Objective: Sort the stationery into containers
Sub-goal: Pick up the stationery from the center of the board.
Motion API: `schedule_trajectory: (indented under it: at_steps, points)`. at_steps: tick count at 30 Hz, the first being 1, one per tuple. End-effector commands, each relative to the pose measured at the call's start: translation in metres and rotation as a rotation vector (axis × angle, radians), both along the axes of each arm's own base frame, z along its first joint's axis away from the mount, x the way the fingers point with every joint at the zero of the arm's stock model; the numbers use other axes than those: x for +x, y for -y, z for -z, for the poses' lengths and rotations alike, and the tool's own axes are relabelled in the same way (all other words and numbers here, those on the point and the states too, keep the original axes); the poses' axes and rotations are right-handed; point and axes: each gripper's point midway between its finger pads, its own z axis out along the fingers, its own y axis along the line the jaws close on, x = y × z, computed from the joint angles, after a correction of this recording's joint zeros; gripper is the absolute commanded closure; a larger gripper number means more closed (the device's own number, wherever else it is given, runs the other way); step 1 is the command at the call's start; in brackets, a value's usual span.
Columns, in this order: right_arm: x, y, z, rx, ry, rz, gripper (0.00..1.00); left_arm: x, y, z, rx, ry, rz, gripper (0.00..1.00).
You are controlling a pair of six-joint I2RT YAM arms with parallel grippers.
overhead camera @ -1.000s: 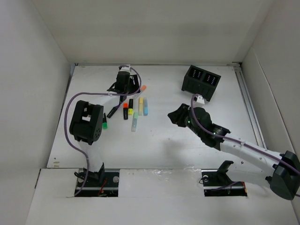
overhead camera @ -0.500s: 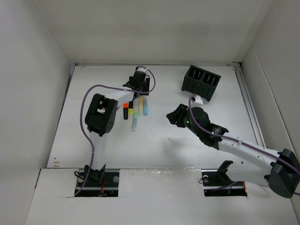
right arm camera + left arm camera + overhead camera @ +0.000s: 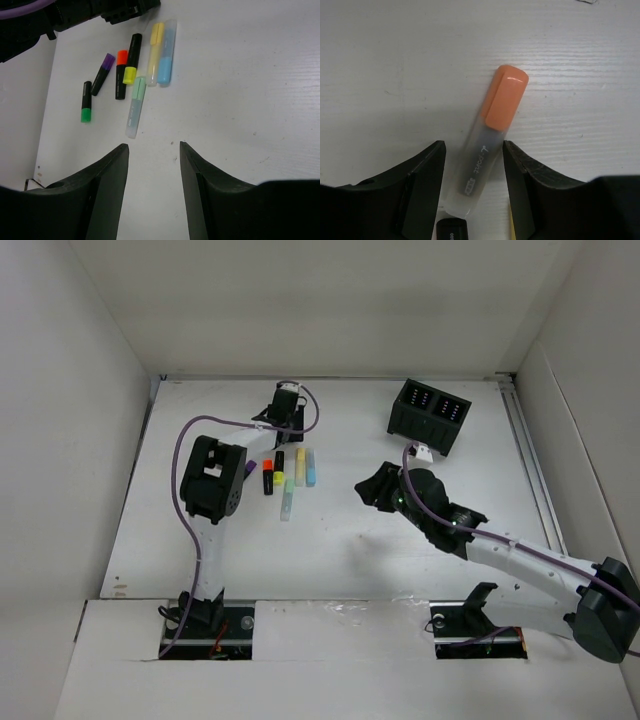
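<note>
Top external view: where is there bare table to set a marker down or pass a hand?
Bare: the white table between the short marker cluster and its near edge, and the far strip between the left tool and the black perforated organiser box. Crowded: around the markers.

Lab rig: white walls (image 3: 330,300) box the table (image 3: 340,540).

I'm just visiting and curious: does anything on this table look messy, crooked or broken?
Nothing looks broken or spilled. The black organiser sits skewed to the edges of the table. The green-ended marker and purple-ended marker lie slightly aside from the main bunch.
</note>
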Motion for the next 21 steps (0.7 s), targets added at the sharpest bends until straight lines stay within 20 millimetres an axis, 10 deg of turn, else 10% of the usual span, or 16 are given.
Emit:
schedule_trajectory:
  at_steps: [1,8,11,19,21]
  points:
    - [0.002,-0.006,-0.013,0.031,0.035,-0.01,0.49,0.003,0.011,-0.006,-0.022,-0.003,0.025,0.56]
    - [0.002,-0.006,-0.013,0.031,0.035,-0.01,0.46,0.009,0.01,-0.013,-0.022,0.022,0.004,1.0]
    - [0.003,-0.004,-0.013,0.028,0.038,0.0,0.4,0.01,0.009,-0.027,-0.042,0.069,-0.01,1.0]
    - [0.003,-0.012,-0.038,0.076,0.062,-0.039,0.23,-0.002,0.029,-0.181,-0.276,0.372,0.066,1.0]
    - [0.009,-0.009,-0.049,0.098,0.067,-0.023,0.21,-0.02,0.033,-0.187,-0.326,0.369,0.106,1.0]
